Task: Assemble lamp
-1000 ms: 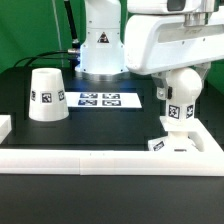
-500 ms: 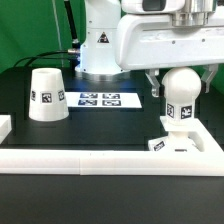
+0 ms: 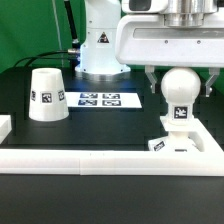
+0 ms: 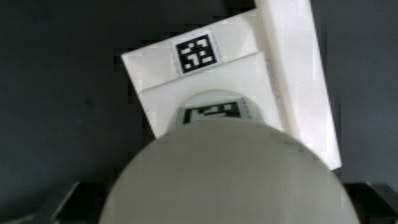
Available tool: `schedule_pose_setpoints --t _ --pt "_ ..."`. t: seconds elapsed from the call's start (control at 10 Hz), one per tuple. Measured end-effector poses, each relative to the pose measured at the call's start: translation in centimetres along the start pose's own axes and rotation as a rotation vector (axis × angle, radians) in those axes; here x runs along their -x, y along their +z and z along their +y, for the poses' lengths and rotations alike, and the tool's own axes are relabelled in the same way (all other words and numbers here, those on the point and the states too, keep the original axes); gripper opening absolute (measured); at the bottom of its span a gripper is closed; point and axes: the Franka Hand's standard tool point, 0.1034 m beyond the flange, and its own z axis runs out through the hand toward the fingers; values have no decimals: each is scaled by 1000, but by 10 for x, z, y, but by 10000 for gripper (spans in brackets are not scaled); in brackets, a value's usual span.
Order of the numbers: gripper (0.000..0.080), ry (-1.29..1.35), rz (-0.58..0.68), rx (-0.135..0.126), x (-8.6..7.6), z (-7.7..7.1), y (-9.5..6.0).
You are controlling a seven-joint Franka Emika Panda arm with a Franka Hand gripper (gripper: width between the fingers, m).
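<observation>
The white ball-shaped bulb (image 3: 178, 88) stands upright on the flat square base (image 3: 200, 140) at the exterior view's right, with a tag on its neck. My gripper (image 3: 179, 84) is closed on it, one finger (image 3: 150, 80) on each side of the ball and touching it on both sides. In the wrist view the bulb (image 4: 222, 175) fills the near field above the tagged base (image 4: 164, 80), and dark fingers (image 4: 57, 206) show at its flanks. The cone shade (image 3: 47, 95) stands alone at the exterior view's left.
The marker board (image 3: 100, 99) lies between the shade and the base. A long white ledge (image 3: 80, 160) runs along the front of the black table, with a small white block (image 3: 4, 127) at the exterior view's left. The robot's pedestal (image 3: 100, 50) stands behind.
The hand has turned in place, and its two fingers now show on either side of the bulb. Bulb, base and shade have stayed in place.
</observation>
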Motion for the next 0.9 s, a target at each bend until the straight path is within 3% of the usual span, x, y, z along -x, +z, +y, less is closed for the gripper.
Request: schedule_pose_setpoints --t 0.3,0.5,0.9 --pt "580 258 -24 -14 1 1 0" --pt "580 450 -37 -1 7 -3 1" --pt "580 743 -52 -13 8 -7 0"
